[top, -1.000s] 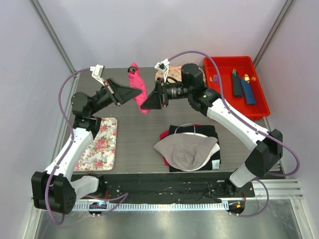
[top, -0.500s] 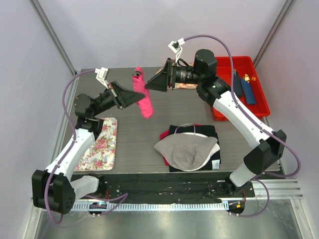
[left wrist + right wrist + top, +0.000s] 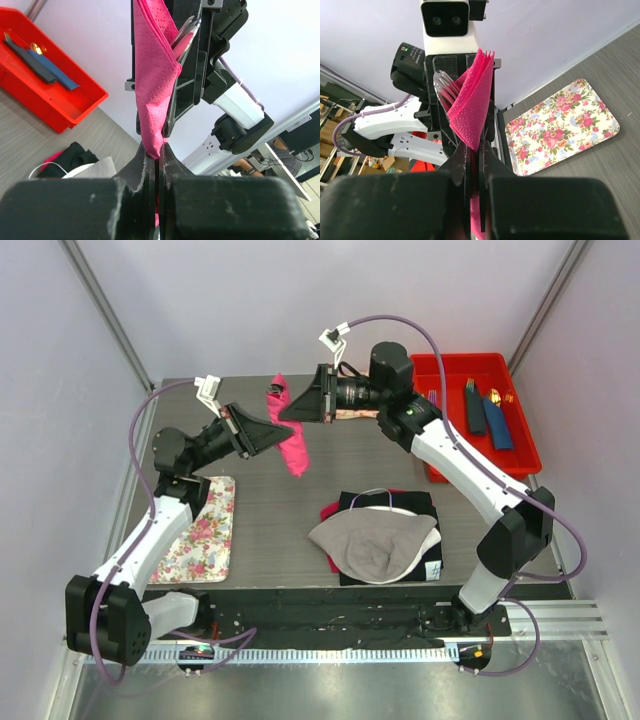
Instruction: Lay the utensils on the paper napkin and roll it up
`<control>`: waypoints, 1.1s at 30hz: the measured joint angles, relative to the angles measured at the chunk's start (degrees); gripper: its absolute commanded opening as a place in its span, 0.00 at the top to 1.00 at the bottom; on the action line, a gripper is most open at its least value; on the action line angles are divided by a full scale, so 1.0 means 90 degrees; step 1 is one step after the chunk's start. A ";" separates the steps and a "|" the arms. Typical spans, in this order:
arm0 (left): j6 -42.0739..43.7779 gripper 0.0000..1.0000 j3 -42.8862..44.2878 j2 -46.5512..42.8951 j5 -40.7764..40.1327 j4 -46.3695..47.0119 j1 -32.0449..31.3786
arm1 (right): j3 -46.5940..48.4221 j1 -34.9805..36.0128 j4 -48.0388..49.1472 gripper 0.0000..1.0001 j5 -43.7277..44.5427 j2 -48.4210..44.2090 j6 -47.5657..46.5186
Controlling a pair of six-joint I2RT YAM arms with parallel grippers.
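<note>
The pink paper napkin (image 3: 295, 454) hangs folded in the air above the back of the table, pinched from both sides. My left gripper (image 3: 283, 430) is shut on its lower part, and in the left wrist view the napkin (image 3: 155, 75) rises straight out of the closed left gripper (image 3: 159, 150). My right gripper (image 3: 284, 410) is shut on the napkin's upper part, and its own view has the napkin (image 3: 472, 110) standing up from the right gripper (image 3: 480, 148). The utensils sit inside the fold: silver fork tines (image 3: 446, 86) poke out, and a shiny tip (image 3: 184, 31) shows in the left wrist view.
A red tray (image 3: 523, 445) at the back right holds a navy roll (image 3: 475, 410) and a blue roll (image 3: 497, 425). A floral mat (image 3: 200, 530) lies front left. A pile of dark clothes topped by a grey cap (image 3: 375, 540) sits front centre.
The right gripper, open half a second ago, has closed on the napkin's upper part after lifting away from lower down. The left gripper kept its hold and shifted slightly right.
</note>
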 measured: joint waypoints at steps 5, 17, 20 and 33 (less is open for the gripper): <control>0.0019 1.00 0.0002 -0.0005 -0.0032 0.0092 -0.0002 | 0.0046 0.0000 -0.0012 0.69 -0.0015 0.0002 0.0007; -0.0027 1.00 0.0078 0.0163 -0.0129 0.0085 -0.0039 | -0.0563 -0.0413 0.0068 0.25 0.0029 -0.0376 -0.0080; -0.0046 1.00 0.0155 0.0221 -0.0194 0.0083 -0.0039 | -0.1345 -0.0491 0.0396 0.28 0.0032 -0.0770 0.0199; -0.0219 1.00 0.0279 0.0308 -0.0503 0.0036 -0.0036 | -0.2079 -0.0119 0.1804 0.56 0.0180 -0.1056 0.0884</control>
